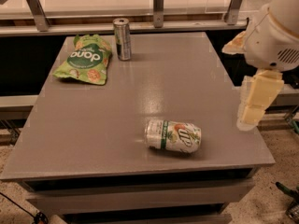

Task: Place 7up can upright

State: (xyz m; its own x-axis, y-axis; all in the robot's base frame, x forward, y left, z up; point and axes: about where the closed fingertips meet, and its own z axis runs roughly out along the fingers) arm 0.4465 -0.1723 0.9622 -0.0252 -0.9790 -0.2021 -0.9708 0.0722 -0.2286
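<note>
Cream-coloured and blocky, my hand (256,101) hangs pointing downward just outside the right edge of the tabletop (93,125). It is fully open, and it certainly does not hold the can. Nearest to it, toward the front of the tabletop and right of the middle, the 7up can (173,136) lies on its side with its long axis running roughly left to right and its logo facing up, well apart from everything else. I judge the step in hand to be the reach, with the lift and the standing-up not yet begun. To do it well I would come in over the can from above and close across its round body near the middle, at right angles to its length, so it cannot roll toward the front edge. I cannot make out which end carries the pull tab, so that needs settling before I turn it. Then I would tip it a quarter turn, set the base flat, and let go only once it rests squarely. Far off at the back left stand a slim silver can (123,38) and, just beside it, a green snack bag (84,59), neither in my way.
</note>
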